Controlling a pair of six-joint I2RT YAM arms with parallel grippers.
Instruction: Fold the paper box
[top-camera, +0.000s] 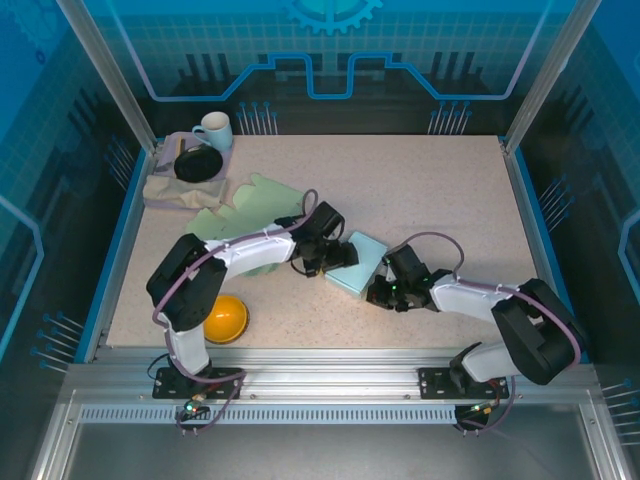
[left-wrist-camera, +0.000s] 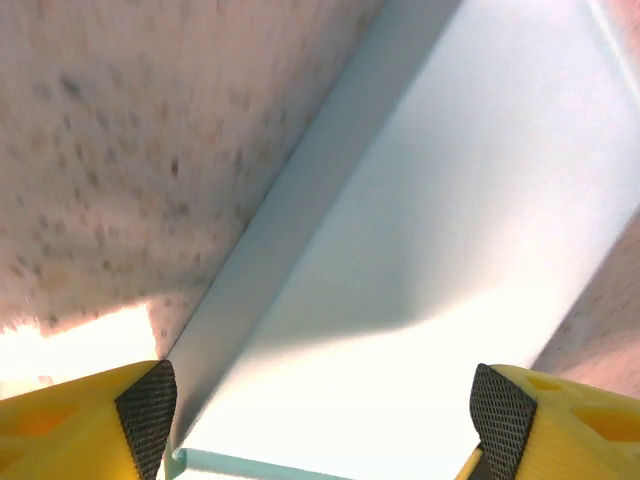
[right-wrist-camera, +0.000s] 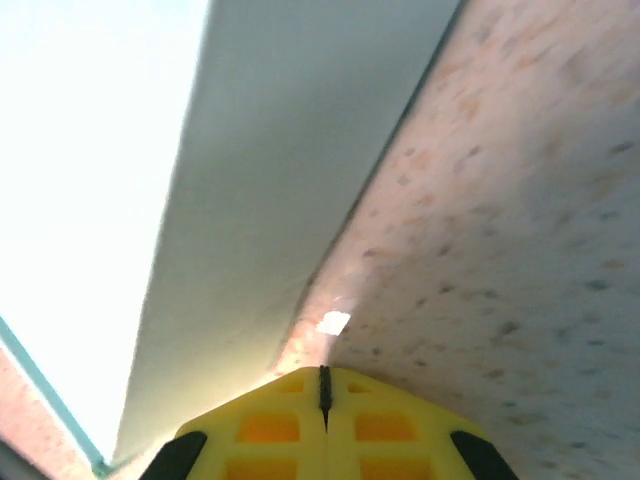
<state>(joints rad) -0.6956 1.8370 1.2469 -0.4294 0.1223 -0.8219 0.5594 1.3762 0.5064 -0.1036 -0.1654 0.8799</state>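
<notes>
Up top, the pale-green flat paper box (top-camera: 358, 262) sits mid table (top-camera: 450, 190) between our arms, left wrist cam has the left hand (left-wrist-camera: 320, 410) spread wide over its light, bendy panel, right wrist cam has the right hand (right-wrist-camera: 320, 385) closed beside its edge, so we'd pinch a flap edge.

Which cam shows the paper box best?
Top external: nearly the whole paper box shows, lying on the table. Left wrist gives a close-up of a face and edge; right wrist a blurred side wall.

place: robot lab cell | evidence: aluminium frame (top-camera: 100, 70), blue graphic panels (top-camera: 330, 50), speckled table (top-camera: 420, 190), bolted arm bases (top-camera: 195, 380)
</notes>
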